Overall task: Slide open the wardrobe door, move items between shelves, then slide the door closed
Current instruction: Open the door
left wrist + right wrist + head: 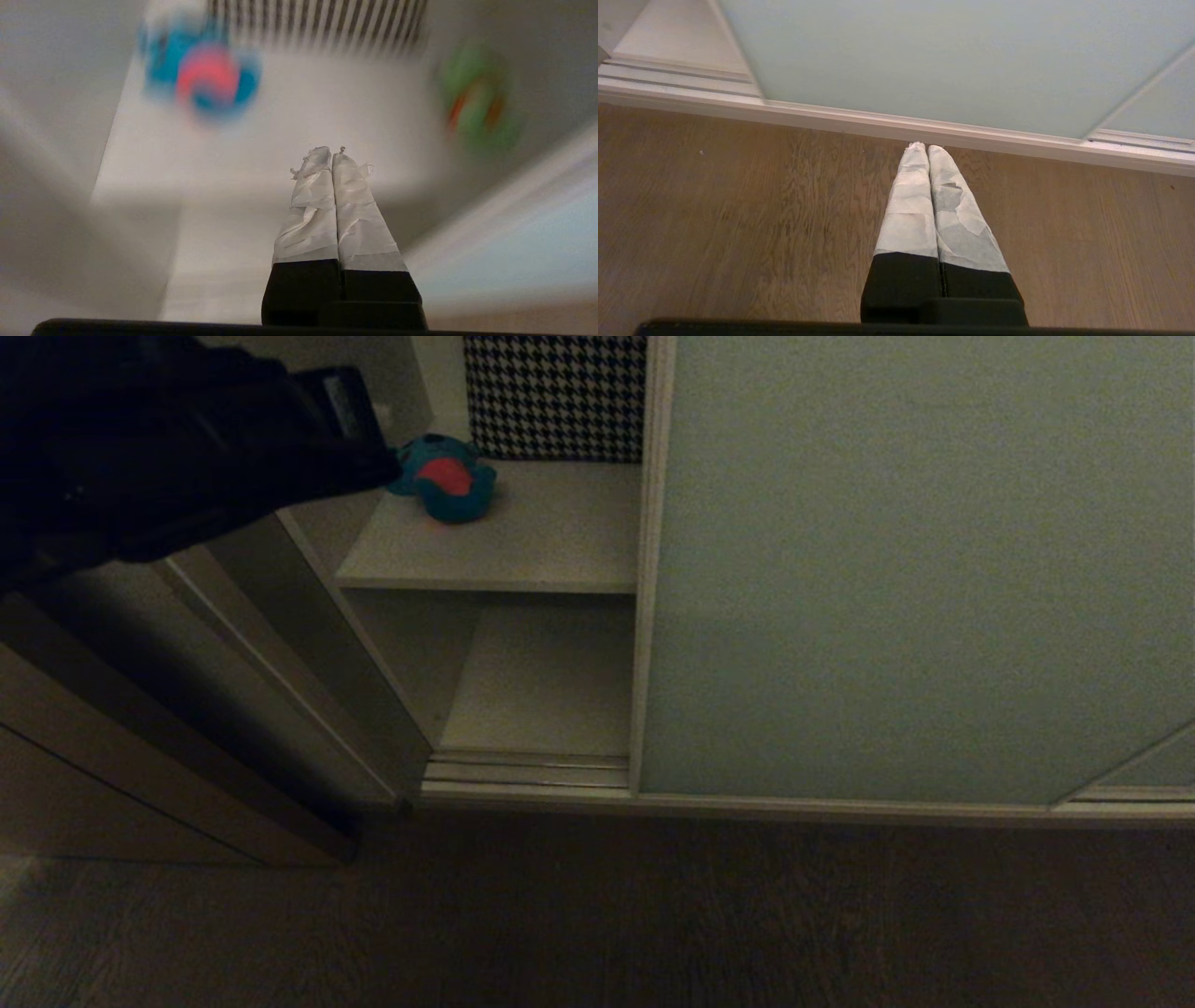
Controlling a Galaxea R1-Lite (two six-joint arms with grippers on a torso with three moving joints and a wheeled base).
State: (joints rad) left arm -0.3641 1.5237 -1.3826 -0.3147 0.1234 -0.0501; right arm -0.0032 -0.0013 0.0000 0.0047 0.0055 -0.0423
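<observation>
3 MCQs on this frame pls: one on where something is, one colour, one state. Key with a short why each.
1. Where does the teal bear lie?
A. on the upper shelf, in front of the houndstooth cushion
B. on the floor
C. on the lower shelf

2. What colour is the bear's belly?
A. yellow
B. red
C. white

3. How does the left pincer stand?
A. shut, holding nothing
B. open wide
C. shut on the bear

Key:
1 A: the teal bear rests on the upper shelf, the houndstooth cushion behind it.
2 B: a red patch shows on its front in the head view.
3 A: the left pincer has its taped fingers pressed together with nothing between them, well short of the bear.
</observation>
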